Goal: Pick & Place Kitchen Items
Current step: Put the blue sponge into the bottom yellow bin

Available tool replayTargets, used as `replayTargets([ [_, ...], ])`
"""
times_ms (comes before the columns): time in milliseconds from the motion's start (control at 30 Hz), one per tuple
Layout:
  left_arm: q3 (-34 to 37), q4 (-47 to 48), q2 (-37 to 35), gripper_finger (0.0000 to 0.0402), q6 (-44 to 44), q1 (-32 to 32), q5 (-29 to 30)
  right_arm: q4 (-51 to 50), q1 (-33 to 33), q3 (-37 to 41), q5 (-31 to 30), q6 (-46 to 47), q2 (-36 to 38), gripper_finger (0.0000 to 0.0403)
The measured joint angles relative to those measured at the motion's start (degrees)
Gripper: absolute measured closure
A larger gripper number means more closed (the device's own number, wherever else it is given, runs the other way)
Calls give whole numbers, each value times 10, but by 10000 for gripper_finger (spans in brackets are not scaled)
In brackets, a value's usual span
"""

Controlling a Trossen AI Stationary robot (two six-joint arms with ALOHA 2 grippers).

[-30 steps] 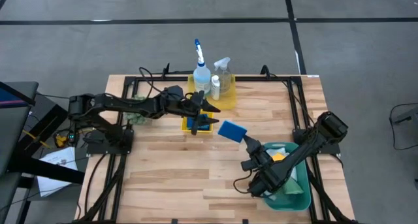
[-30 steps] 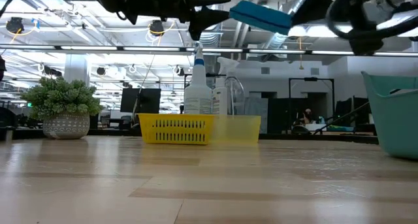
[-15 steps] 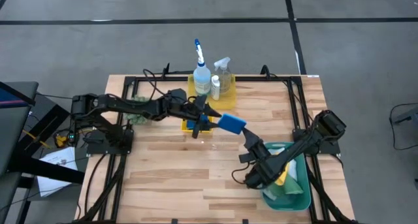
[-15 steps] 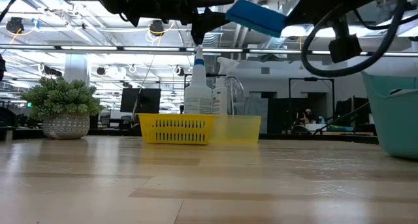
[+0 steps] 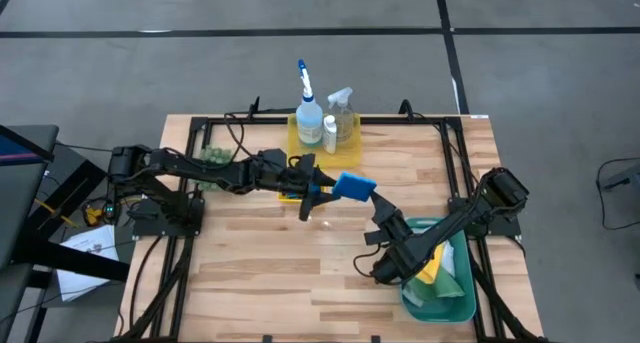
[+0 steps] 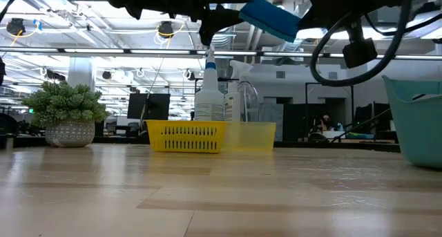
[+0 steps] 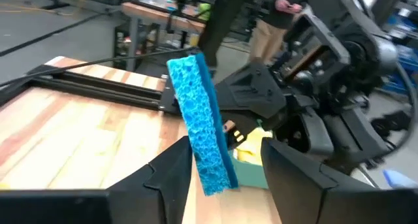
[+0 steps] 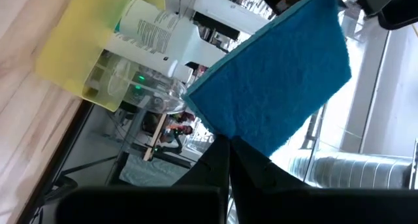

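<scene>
Now the blue sponge (image 5: pixel 354 187) hangs in the air near the centre of the high view, above the bare wooden table (image 5: pixel 250 263). The right gripper (image 5: pixel 381 209) is fully closed and pinches it by one corner, coming from the lower right. The left gripper (image 5: pixel 320 191) comes from the left of the frame with its fingers apart, one on each side of the sponge (in the left wrist view the sponge stands on edge between them), and I cannot tell if they touch it. The sponge's long axis points toward the left gripper, so I judge a handover is near.
</scene>
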State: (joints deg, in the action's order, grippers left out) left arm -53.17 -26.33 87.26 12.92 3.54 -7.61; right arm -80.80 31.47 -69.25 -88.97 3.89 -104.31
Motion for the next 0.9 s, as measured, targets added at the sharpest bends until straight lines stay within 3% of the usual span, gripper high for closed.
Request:
replayTargets([
  [133,0,0,0,252,15,-2,48,-2,-8,0,-1,0,0,403],
  [467,0,6,0,390,15,-1,51,-1,-17,0,-1,1,0,403],
  [700,0,10,-1,396,10,-1,51,16,-16,0,2,7,0,403],
  [900,0,9,-2,398,10,-1,53,14,-16,-13,7,127,2,384],
])
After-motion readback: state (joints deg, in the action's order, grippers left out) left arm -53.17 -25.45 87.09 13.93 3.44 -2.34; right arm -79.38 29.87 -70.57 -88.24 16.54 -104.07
